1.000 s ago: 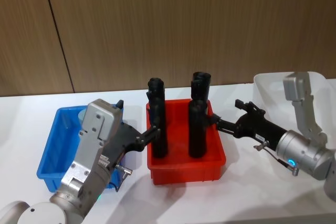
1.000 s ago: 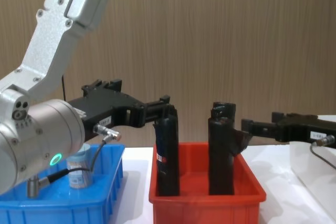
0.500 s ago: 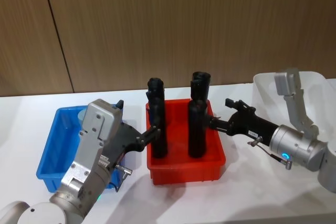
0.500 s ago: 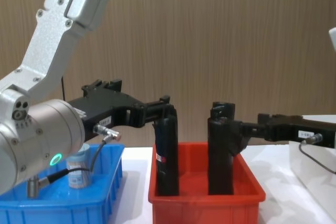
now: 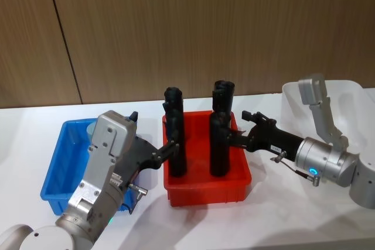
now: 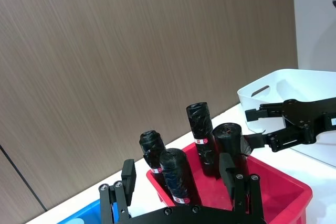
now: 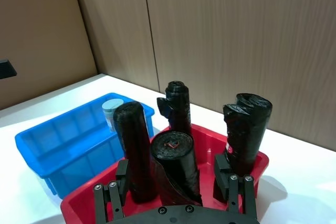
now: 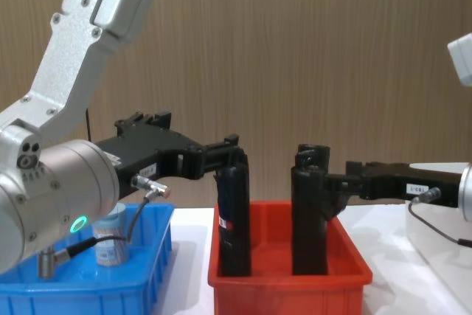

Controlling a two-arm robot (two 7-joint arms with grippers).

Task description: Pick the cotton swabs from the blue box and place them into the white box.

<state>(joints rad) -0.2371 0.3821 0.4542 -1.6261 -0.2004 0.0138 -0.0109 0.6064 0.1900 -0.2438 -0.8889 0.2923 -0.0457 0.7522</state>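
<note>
One cotton swabs tub with a pale lid stands in the far part of the blue box, seen too in the right wrist view. My left gripper hangs open at the front left black roll, its fingers wide apart and holding nothing. My right gripper reaches across the red bin from the right, open, its fingertips just reaching the front right black roll. The white box stands at the far right behind the right arm.
A red bin sits between the blue box and the white box and holds several tall black rolls. The left arm's large grey link rises over the blue box. A wooden wall runs behind the white table.
My right gripper has moved a little further left, up to the front right black roll. The left arm has not moved.
</note>
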